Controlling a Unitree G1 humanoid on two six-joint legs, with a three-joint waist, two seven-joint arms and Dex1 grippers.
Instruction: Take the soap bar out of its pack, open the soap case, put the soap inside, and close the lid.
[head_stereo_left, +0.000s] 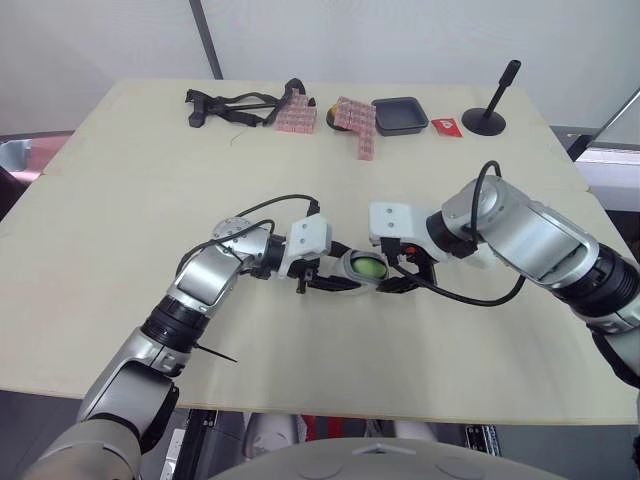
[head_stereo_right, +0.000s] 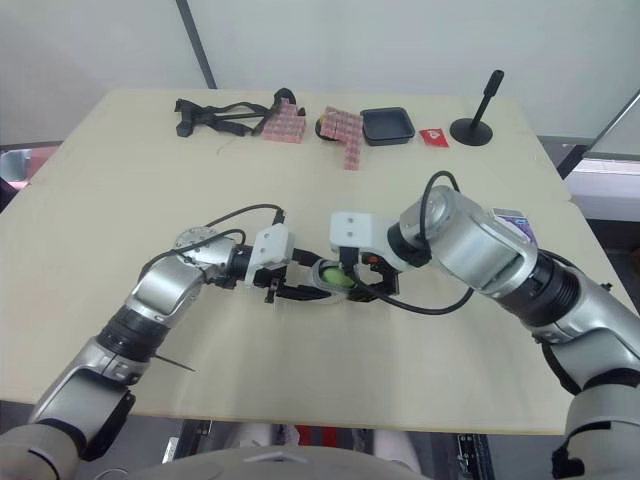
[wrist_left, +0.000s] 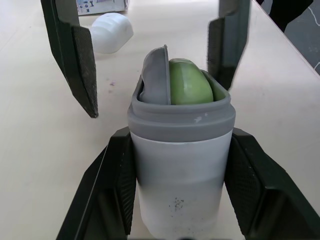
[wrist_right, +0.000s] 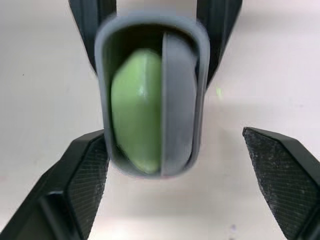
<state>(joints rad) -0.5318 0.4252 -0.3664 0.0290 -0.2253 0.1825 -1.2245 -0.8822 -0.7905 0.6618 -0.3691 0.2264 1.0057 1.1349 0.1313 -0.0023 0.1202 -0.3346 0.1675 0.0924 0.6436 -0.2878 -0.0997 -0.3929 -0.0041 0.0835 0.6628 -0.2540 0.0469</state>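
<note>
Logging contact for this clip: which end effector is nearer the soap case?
Left. The left end effector grips the soap case by its white body; the right end effector is open, its fingers flanking the case's open end, where the green soap sits.

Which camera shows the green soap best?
The right wrist view: it looks straight into the soap case, the soap filling half the opening. The left wrist view shows just its top; the eye views, a green speck.
</note>
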